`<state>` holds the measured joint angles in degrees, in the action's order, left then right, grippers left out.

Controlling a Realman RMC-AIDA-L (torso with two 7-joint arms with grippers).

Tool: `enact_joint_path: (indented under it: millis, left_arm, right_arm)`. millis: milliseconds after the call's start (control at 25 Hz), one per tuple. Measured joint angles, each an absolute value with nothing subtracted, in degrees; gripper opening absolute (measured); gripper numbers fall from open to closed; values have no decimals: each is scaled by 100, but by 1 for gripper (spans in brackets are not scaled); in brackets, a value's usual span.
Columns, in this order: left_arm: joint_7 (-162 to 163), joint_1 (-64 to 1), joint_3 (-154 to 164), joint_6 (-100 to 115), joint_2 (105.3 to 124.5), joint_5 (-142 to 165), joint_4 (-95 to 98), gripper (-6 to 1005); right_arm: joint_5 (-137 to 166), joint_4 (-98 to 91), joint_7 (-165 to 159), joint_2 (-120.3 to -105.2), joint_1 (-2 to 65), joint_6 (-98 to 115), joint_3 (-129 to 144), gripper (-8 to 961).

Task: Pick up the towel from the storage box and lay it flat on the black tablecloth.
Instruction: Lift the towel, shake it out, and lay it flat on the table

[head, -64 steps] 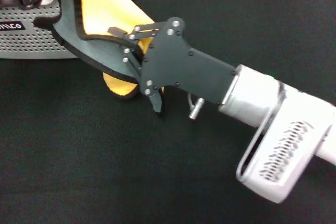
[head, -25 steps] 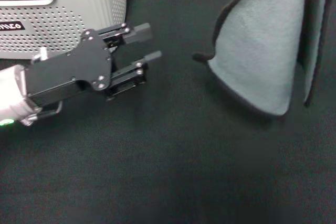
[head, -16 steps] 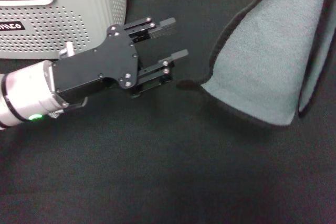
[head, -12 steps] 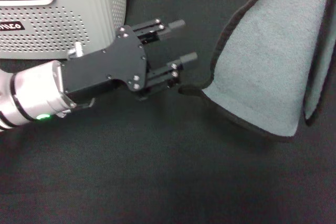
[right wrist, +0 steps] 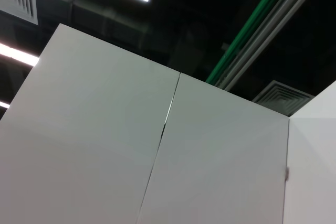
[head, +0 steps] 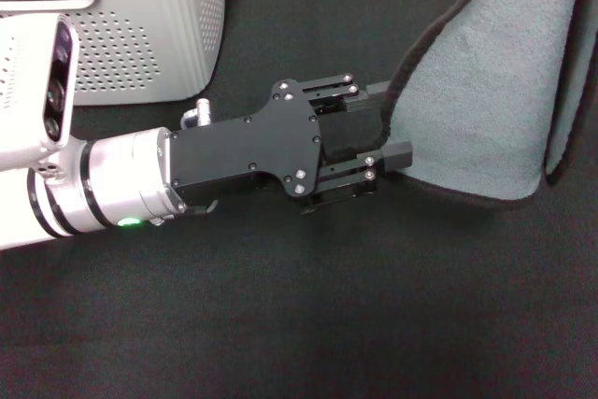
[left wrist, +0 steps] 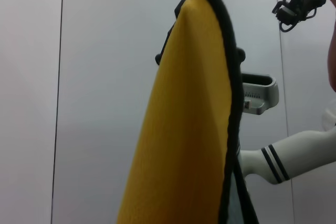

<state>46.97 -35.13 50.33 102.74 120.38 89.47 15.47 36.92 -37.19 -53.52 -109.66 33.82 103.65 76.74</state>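
Hanging off to the right of the head view, the soft grey-green towel with thin black edging (head: 486,91) is held up from somewhere above the frame, its lower hem hanging above the plain black textured tablecloth (head: 280,324) on the counter. It's clearly out of the light grey perforated plastic storage box (head: 159,35) at far left. Being limp and light, it'll probably fold on itself, so a corner by the edging is judged the best spot to be gripped for spreading. The left hand (head: 378,142) is stretched out low and level, fingers parted around the towel's near edge, not seen clamped yet. In its wrist view the yellow face (left wrist: 184,129) is shown. The right hand isn't visible in the head view
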Motion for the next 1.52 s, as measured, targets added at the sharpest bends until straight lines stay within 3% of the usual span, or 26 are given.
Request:
enact_joint_path:
  millis: [960, 1200, 1400, 1520]
  left_arm:
    - [4587, -3525, 5163, 10111, 12017, 8965, 1263, 546]
    - [4543, -3563, 5315, 10071, 12040, 8966, 1235, 408]
    - [4545, -3577, 5383, 10066, 12041, 8966, 1222, 204]
    - [4568, -3570, 5388, 10064, 12041, 8966, 1221, 208]
  right_arm:
    - [3675, -3707, -5360, -11067, 3379, 10537, 7303, 53]
    - [3683, -3696, -5362, -11075, 3369, 10540, 7303, 57]
    - [3688, -3685, -5361, -11074, 3366, 10544, 7303, 60]
    - [3690, -3655, -5361, -11074, 3366, 10546, 7304, 62]
